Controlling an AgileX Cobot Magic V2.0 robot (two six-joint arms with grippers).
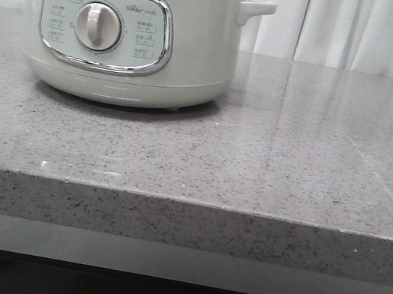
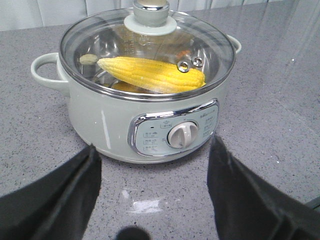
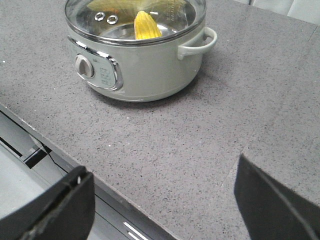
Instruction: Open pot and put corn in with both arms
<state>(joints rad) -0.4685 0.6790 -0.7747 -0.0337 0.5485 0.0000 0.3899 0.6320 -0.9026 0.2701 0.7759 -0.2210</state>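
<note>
Pot [image 1: 128, 36] stands on the grey speckled countertop [image 1: 269, 167], toward the left half of the front view, control panel [image 1: 107, 27] and round dial [image 1: 98, 26] facing the camera; both side handles visible, top of the pot cut off by the frame edge. Neither arm appears in the front view. Left wrist view: glass lid [image 2: 147, 52] with steel rim is seated on the pot, its knob [image 2: 151, 11] upright at the centre. Corn [image 2: 152, 74] lies inside the pot under the glass, lengthwise across the bowl, pointed end toward the side of the left-hand handle [image 2: 46, 72] as shown. Left gripper [image 2: 155, 192] hangs over the counter just in front of the panel, fingers [image 2: 75, 195] spread wide, nothing between them, not touching the pot. Right wrist view: same pot seen from farther off, lid on, one end of the corn showing yellow through the glass. Right gripper [image 3: 162, 200] sits well apart from the pot, above the near edge of the countertop, fingers [image 3: 272, 200] spread wide and empty. White curtain [image 1: 354, 30] behind the counter.
</note>
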